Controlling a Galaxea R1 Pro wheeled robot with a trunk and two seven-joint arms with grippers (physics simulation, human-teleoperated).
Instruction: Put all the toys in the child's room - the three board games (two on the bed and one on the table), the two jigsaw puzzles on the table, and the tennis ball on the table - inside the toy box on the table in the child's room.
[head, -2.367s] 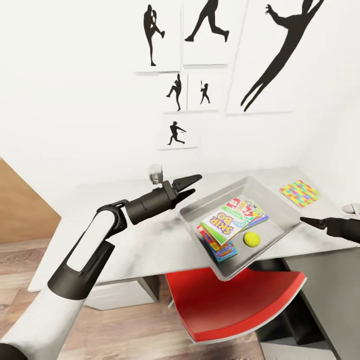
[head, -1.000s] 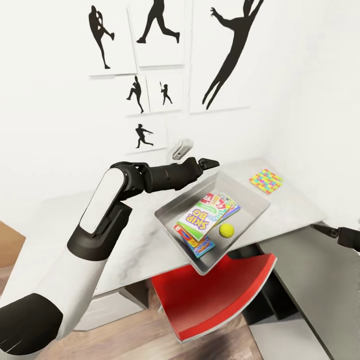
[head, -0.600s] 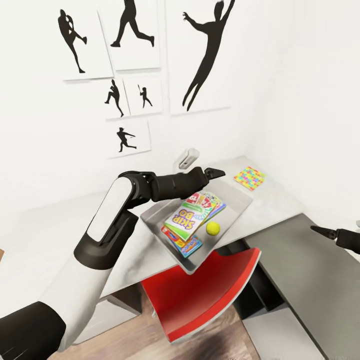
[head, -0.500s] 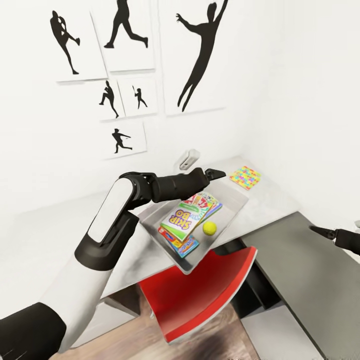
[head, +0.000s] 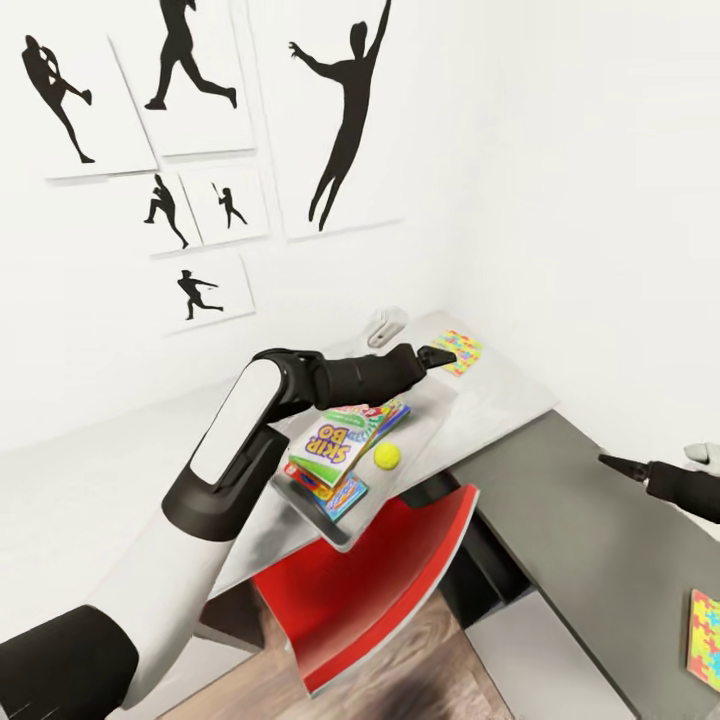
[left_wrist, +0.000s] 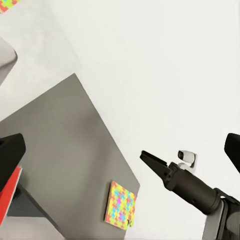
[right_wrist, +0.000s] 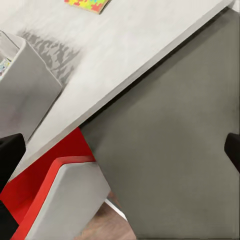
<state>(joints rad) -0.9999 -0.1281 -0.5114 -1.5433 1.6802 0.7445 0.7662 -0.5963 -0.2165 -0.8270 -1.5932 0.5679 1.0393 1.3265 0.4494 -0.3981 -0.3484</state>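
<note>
Black sports-silhouette pictures (head: 190, 120) hang on the white wall as the left arm stretches over the light grey table (head: 500, 395). Its left gripper (head: 440, 356) hovers empty above the far end of the toy box (head: 330, 522), the fingers looking drawn together, though the wrist view shows fingertips at opposite edges of its picture, so their state cannot be settled. The bin's far wall is partly masked by the forearm; inside lie the board games (head: 335, 445), stacked and overlapping, beside the tennis ball (head: 387, 456). A red chair (head: 370, 590) sits tucked below. One jigsaw puzzle (head: 457, 351) lies beyond the gripper; another jigsaw puzzle (head: 704, 640), cut by the frame, rests on the dark wing. The right gripper (head: 612, 463) hovers there, fingers wide apart.
</note>
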